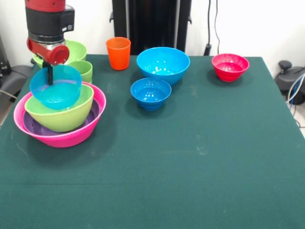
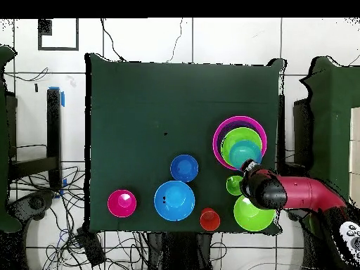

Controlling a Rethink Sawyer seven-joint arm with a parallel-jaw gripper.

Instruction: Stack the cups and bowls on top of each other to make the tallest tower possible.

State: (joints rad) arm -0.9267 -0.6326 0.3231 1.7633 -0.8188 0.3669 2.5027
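The tower stands at the table's left in the front view: a large pink bowl [image 1: 62,140] holds a purple bowl [image 1: 34,128], which holds a lime green bowl [image 1: 64,119]. My gripper [image 1: 49,76] is shut on the rim of a blue bowl [image 1: 61,91] and holds it tilted just above the lime green bowl. In the overhead view the gripper [image 2: 247,167] is at the near edge of the pink bowl [image 2: 239,119], with the blue bowl [image 2: 244,152] over the stack. The orange cup [image 1: 118,52] and the light green cup [image 1: 84,70] stand upright behind the tower.
A second lime green bowl [image 1: 76,50] sits behind the arm at the back left. A large blue bowl [image 1: 163,64] and a smaller blue bowl [image 1: 150,93] sit mid-table. A small red bowl [image 1: 230,67] is at the back right.
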